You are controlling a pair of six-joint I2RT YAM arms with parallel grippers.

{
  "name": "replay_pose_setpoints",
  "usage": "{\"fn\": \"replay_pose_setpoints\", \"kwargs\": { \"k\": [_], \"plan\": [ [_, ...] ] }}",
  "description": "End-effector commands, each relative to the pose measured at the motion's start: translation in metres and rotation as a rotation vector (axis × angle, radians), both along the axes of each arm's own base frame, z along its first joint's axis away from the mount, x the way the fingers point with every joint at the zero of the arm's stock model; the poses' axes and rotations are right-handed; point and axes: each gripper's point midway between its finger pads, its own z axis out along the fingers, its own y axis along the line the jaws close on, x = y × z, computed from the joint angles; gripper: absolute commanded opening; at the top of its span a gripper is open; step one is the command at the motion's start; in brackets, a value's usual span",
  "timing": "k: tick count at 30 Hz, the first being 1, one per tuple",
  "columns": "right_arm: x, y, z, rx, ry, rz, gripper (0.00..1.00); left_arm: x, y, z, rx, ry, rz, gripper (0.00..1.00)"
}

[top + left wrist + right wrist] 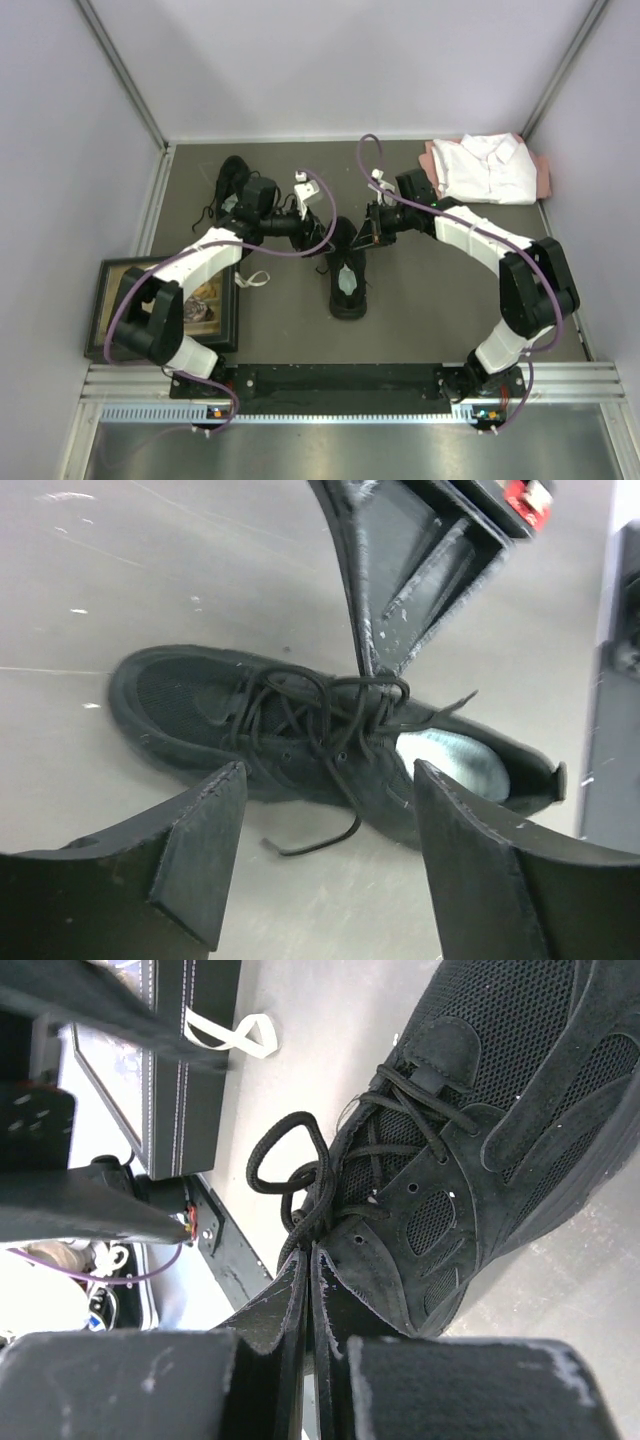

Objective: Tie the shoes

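Grey tabletop (pixel 430 300) carries the shoe (pixel 347 272) centrally, long axis near-to-far. The right gripper (pixel 308 1256) is clamped on its lace (pixel 285 1155). The left gripper (pixel 328 772) hovers over it, fingers spread, empty.

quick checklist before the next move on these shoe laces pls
1. Right tool shut on the lace: ok.
2. Left tool open above the middle shoe: ok.
3. Bow finished: not ok, a free lace end lies loose beside the shoe.
4. Middle shoe sitting on its sole: ok.
5. Far shoe laces tied: cannot tell.
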Motion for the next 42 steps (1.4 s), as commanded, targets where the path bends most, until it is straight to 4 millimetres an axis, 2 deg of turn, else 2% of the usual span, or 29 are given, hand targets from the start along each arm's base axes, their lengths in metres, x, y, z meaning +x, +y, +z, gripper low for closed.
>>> {"fn": "replay_pose_setpoints", "kwargs": {
  "k": [1, 6, 10, 12, 17, 23, 26, 27, 30, 31, 35, 37, 42],
  "plan": [
    [0.000, 0.004, 0.024, 0.027, -0.094, 0.025, 0.00, 0.002, -0.026, 0.022, -0.206, 0.165, -0.041, 0.73],
    [-0.001, 0.003, 0.026, 0.022, -0.100, 0.030, 0.00, 0.006, -0.034, 0.013, -0.254, 0.242, -0.030, 0.73],
    [-0.001, 0.003, 0.027, 0.023, -0.102, 0.032, 0.00, 0.015, -0.038, 0.003, -0.264, 0.298, -0.007, 0.69],
    [-0.001, 0.003, 0.028, 0.025, -0.101, 0.032, 0.00, 0.020, -0.041, 0.005, -0.294, 0.315, 0.005, 0.68],
    [-0.002, 0.003, 0.030, 0.027, -0.104, 0.032, 0.00, 0.028, -0.046, -0.003, -0.313, 0.361, 0.035, 0.66],
    [-0.002, 0.003, 0.030, 0.029, -0.104, 0.032, 0.00, 0.028, -0.049, -0.004, -0.352, 0.400, 0.032, 0.63],
    [-0.002, 0.004, 0.029, 0.028, -0.102, 0.032, 0.00, 0.026, -0.050, -0.002, -0.375, 0.413, 0.022, 0.51],
    [-0.002, 0.003, 0.029, 0.027, -0.099, 0.029, 0.00, 0.024, -0.050, -0.003, -0.380, 0.436, 0.025, 0.43],
    [-0.002, 0.003, 0.030, 0.024, -0.101, 0.029, 0.00, 0.021, -0.049, -0.002, -0.390, 0.440, 0.025, 0.31],
    [-0.002, 0.002, 0.030, 0.021, -0.105, 0.028, 0.00, 0.021, -0.048, -0.001, -0.390, 0.439, 0.028, 0.22],
    [-0.004, -0.002, 0.029, 0.003, -0.105, 0.026, 0.00, 0.018, -0.042, -0.003, -0.387, 0.435, 0.048, 0.04],
    [-0.006, -0.006, 0.028, -0.012, -0.106, 0.023, 0.00, 0.021, -0.037, 0.001, -0.387, 0.419, 0.071, 0.00],
    [-0.011, -0.015, 0.020, -0.045, -0.094, 0.015, 0.00, 0.022, -0.025, 0.002, -0.382, 0.399, 0.113, 0.00]
  ]
}}
